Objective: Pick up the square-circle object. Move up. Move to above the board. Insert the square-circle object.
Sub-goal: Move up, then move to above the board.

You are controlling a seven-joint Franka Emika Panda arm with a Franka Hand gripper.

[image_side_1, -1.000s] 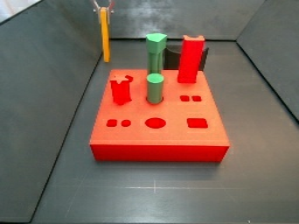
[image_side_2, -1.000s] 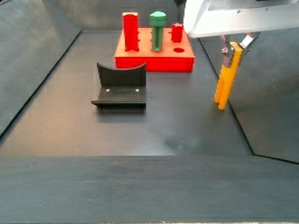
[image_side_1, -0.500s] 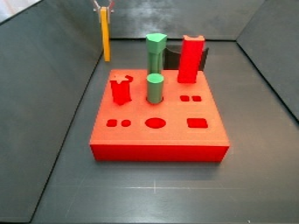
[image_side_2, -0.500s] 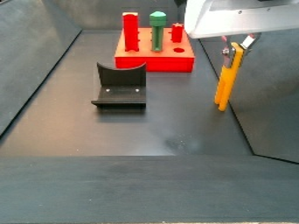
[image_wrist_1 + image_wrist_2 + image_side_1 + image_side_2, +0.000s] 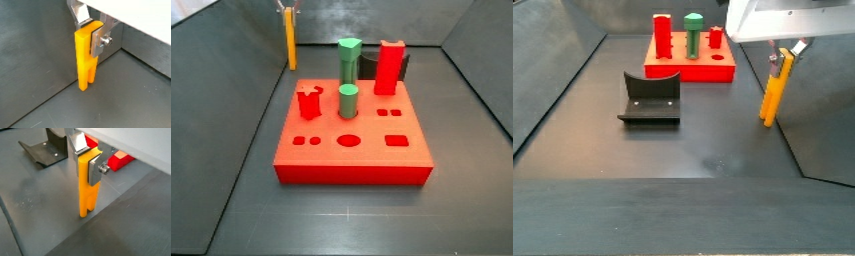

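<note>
1. Fingers [image 5: 100, 39] of mine are clenched on the top end of the square-circle object [image 5: 85, 62], one silver plate on each side of it; both wrist views show this grip, and my gripper [image 5: 784, 52] sits well away from the board [image 5: 352, 150], by the grey side wall.
2. Largest thing here is the board, a flat red block with round, square and rectangular holes in its top; a side view [image 5: 688, 68] shows it far across the floor from me.
3. Just beside the board stands the fixture [image 5: 649, 98], a dark L-shaped bracket on its base plate.
4. On the board, at the side away from its open holes, rise a red square post [image 5: 389, 68] and two green cylinder pegs [image 5: 349, 62].
5. My yellow-orange bar hangs upright, apart from the board, its lower end at or just above the floor beside the wall [image 5: 291, 40].
</note>
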